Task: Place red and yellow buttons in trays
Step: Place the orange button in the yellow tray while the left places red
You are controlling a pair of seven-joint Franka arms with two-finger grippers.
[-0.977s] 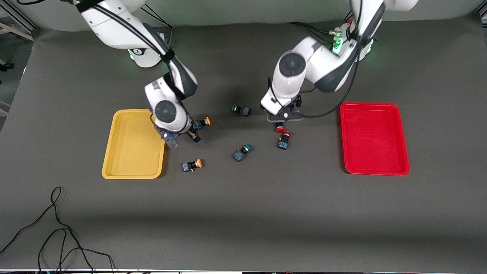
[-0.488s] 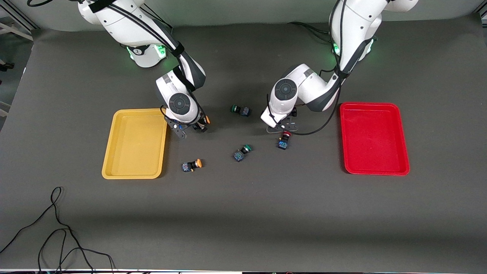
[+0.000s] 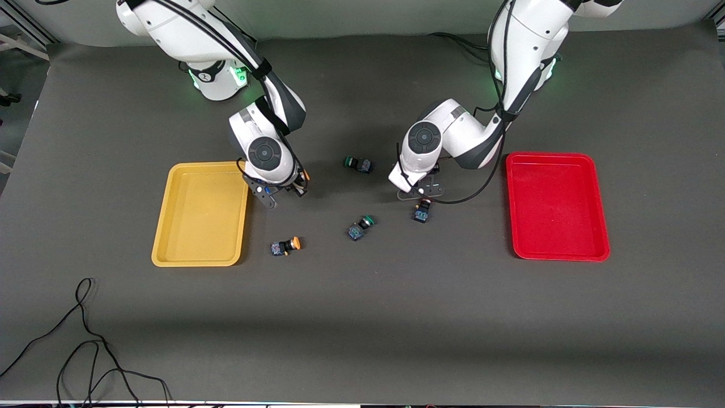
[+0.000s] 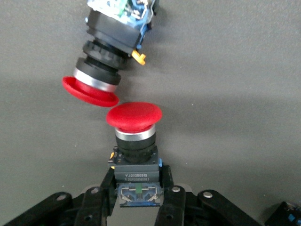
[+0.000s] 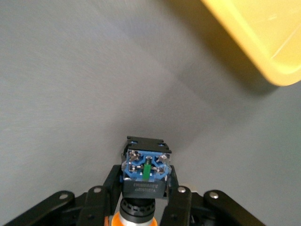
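Note:
My left gripper is low over the table, shut on the dark body of a red button that the arm hides in the front view. A second red button lies cap to cap beside it, nearer the front camera. My right gripper is shut on the body of a yellow button beside the yellow tray. Another yellow button lies nearer the front camera. The red tray is at the left arm's end.
Two green-capped switches lie between the arms, one farther from the front camera and one nearer. A black cable lies on the mat near the front edge at the right arm's end.
The left gripper has come down low over the table. The right gripper moved to the yellow button by the tray and closed round it. The left gripper settled on the red button.

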